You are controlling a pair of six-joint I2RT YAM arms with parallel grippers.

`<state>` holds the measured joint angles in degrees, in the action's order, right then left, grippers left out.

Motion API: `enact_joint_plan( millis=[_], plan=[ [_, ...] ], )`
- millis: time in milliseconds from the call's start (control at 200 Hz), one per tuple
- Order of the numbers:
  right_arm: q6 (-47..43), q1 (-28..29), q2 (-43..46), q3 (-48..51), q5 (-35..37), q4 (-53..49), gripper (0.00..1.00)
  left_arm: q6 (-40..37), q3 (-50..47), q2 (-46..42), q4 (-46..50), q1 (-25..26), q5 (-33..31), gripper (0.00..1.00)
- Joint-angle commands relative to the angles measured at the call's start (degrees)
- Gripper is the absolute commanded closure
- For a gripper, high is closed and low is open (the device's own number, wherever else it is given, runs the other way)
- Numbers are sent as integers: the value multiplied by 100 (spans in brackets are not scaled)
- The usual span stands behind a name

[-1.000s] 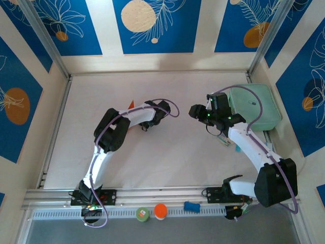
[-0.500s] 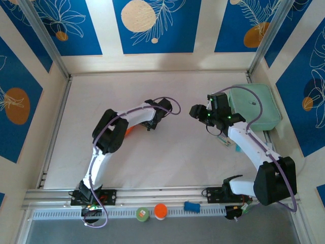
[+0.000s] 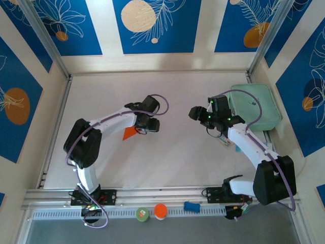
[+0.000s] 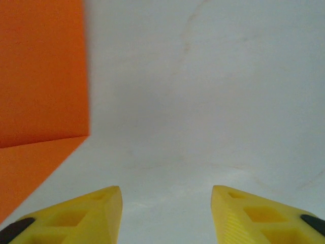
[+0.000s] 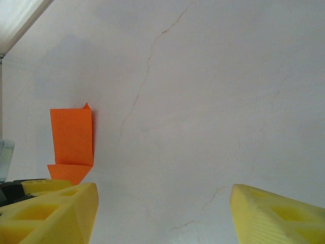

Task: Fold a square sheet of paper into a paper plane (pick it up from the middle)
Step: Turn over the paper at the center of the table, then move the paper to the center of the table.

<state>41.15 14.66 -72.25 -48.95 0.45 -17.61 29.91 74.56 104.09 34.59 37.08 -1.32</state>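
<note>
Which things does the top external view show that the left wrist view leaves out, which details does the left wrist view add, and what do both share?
Top external adds: the rounded mint-green case at the table's right, the right gripper, and a small round orange disc on the near rail. Left wrist adds: a fold edge across the folded bright orange paper, and the left gripper with its yellow fingers apart over bare surface. Shared: that orange paper, lying on the white table beside the left gripper.
</note>
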Motion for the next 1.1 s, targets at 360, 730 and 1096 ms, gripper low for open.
enact_joint_plan(
  millis=[360, 730, 1096],
  plan=[
    [61, 59, -192, -109, -326, 65, 30, 399, -838, -12, -1063, -1391, 613, 42],
    [38, 68, -293, -207, -326, 5, 31, 206, -794, 552, -1418, -1427, 1055, 45],
    [470, 226, -638, -168, -599, 110, 35, 529, -1151, 409, -1786, -754, 1888, 50]
  ],
)
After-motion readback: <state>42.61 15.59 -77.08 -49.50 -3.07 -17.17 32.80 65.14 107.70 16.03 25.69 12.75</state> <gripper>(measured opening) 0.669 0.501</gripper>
